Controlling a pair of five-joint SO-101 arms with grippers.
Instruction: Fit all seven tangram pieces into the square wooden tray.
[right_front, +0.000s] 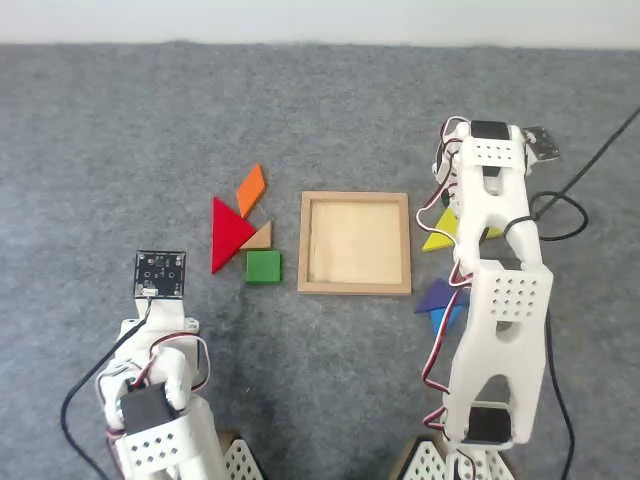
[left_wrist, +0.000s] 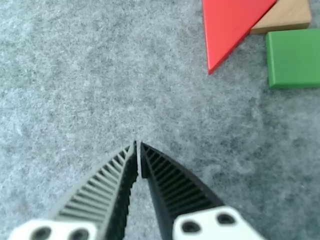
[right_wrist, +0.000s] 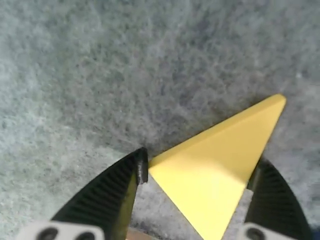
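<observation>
Grey, felt-like carpet (right_front: 120, 130) is covering the table, and the square wooden tray (right_front: 355, 197) is lying flat on it, between the two arms in the high view. All the pieces in view are resting on the carpet outside the tray. On the side of the tray towards the left arm, the large red triangle (right_front: 229, 232) is touching a small tan wooden triangle (right_front: 259, 238). The green square (right_front: 263, 266) is sitting just below these two in the high view, and the orange parallelogram (right_front: 251, 189) is lying just above them. On the opposite side of the tray, the yellow triangle (right_front: 440, 232) is lying partly under the right arm. A dark purple triangle (right_front: 438, 295) and a light blue piece (right_front: 443, 318) are lying together nearer to that arm's base. The left gripper (left_wrist: 138, 147) is hanging over bare carpet, farther from the tray than the red triangle, with its ribbed fingers (left_wrist: 105, 190) pressed together at the tips and gripping nothing. The right gripper (right_wrist: 199, 167) is standing wide, one black finger on each side of the yellow triangle and close against its edges; whether they are pressing it, I cannot tell.
</observation>
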